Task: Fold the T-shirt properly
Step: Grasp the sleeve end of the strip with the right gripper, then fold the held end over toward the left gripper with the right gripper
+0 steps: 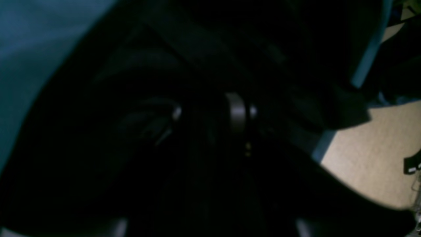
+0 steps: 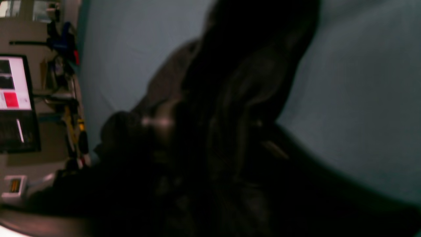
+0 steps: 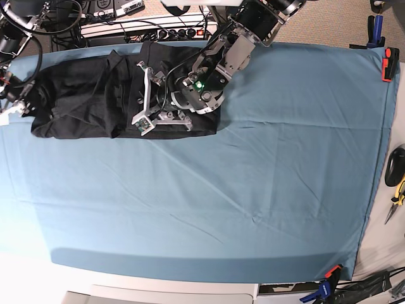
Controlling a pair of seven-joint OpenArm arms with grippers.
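Base view, lower part of the frame: the near half of the desk (image 3: 209,209) is bare blue cloth with a few soft creases. Further up, in the upper left, the T-shirt (image 3: 88,101) lies as a long black band along the far edge. The left claw (image 3: 147,120) hangs low over the band's right end; whether it is wide, narrow or gripping fabric I cannot tell, since its wrist view is almost wholly dark. The right claw (image 3: 14,107) sits at the band's left end, at the frame edge, and its spread cannot be read either; its camera shows blurred black cloth, with blue cloth and a monitor beyond.

The step in hand looks like a fold of the band. It would go best with both ends lifted together and kept taut, so no crease sets in.

Beyond the desk, a power strip (image 3: 152,28) and cables run along the top; clamps pin the cloth at the right.
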